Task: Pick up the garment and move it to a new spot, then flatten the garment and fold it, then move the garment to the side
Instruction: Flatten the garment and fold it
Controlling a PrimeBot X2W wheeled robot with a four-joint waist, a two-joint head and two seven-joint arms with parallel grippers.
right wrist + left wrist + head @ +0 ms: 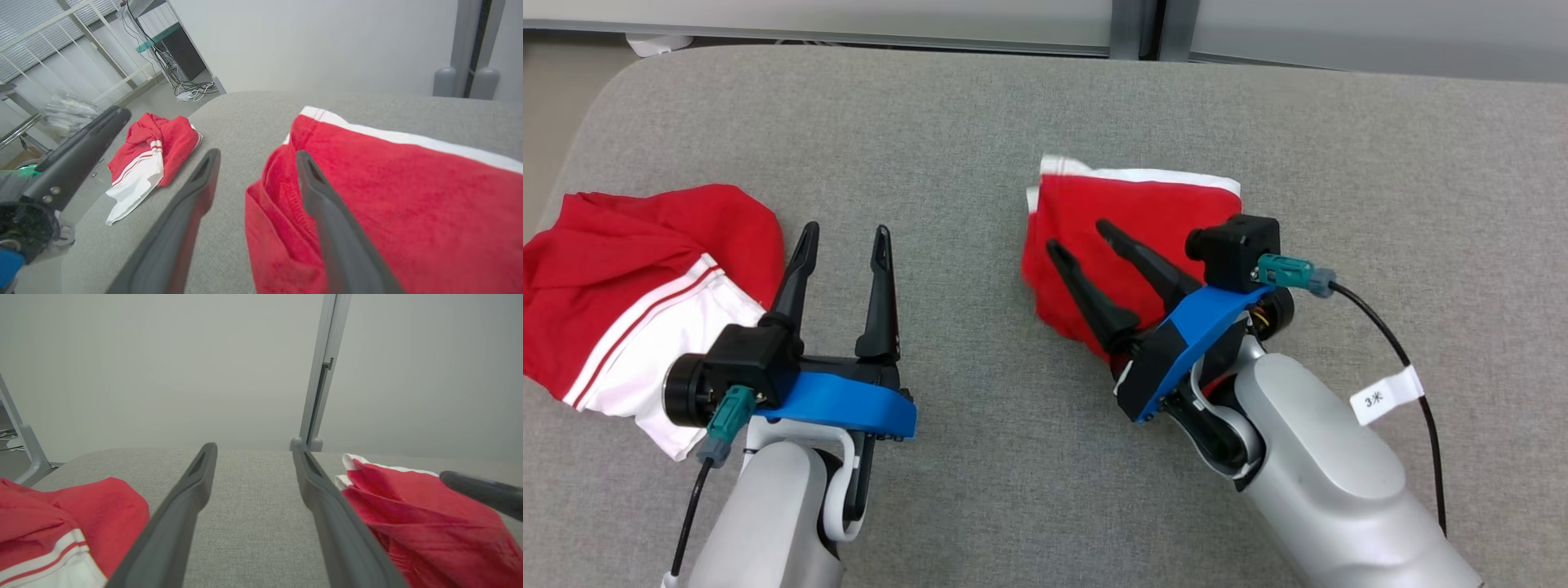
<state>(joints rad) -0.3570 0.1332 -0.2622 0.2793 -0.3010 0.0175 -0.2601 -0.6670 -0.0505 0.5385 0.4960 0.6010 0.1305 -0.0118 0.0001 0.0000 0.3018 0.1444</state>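
Observation:
A folded red garment (1152,212) with a white band along its far edge lies on the grey padded table (1013,122), right of centre. My right gripper (1082,238) hovers over its left part, open and holding nothing. In the right wrist view the right gripper (257,154) straddles the garment (408,196) edge: one finger is over the red cloth, the other over bare grey surface. My left gripper (845,231) stands open above bare table, between the two cloths. In the left wrist view the left gripper (253,446) points at the far edge, with the folded garment (408,514) to its right.
A second red and white garment (629,286) lies crumpled at the table's left edge, close beside my left wrist; it also shows as the crumpled garment (155,151). A black cable with a white tag (1387,396) trails from my right wrist. A pale wall and a grey post (322,375) stand behind the table.

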